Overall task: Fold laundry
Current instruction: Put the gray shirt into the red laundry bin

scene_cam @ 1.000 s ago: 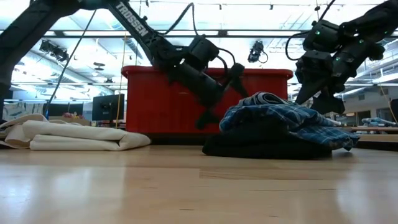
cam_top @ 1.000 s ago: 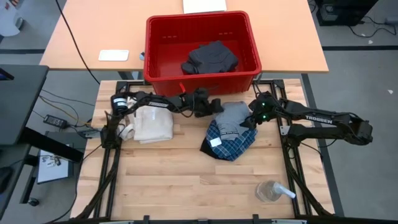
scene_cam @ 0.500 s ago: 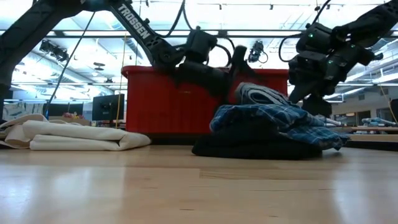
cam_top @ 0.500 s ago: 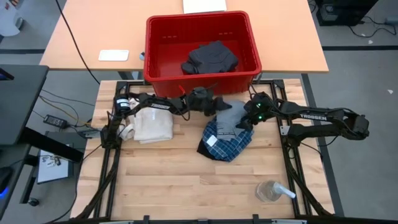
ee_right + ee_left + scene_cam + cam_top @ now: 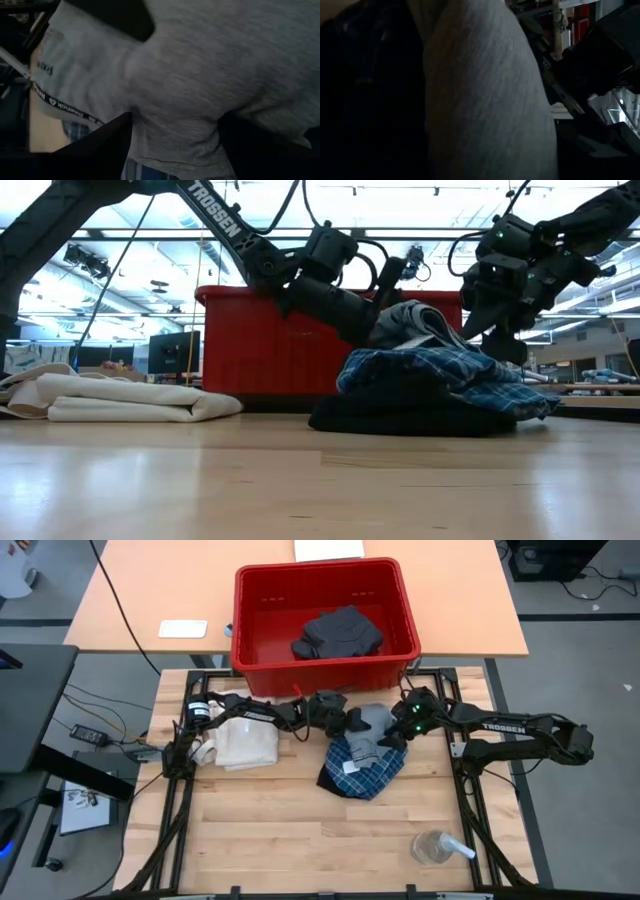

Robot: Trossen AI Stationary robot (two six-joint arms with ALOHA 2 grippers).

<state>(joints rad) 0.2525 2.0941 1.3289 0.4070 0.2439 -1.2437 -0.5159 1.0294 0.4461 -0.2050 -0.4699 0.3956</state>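
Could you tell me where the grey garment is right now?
In the high view, the grey garment lies atop the plaid garment, just before the red bin, between both grippers.

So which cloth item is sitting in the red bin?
The black garment. It alone lies inside the bin; the grey, plaid and cream cloths are on the table.
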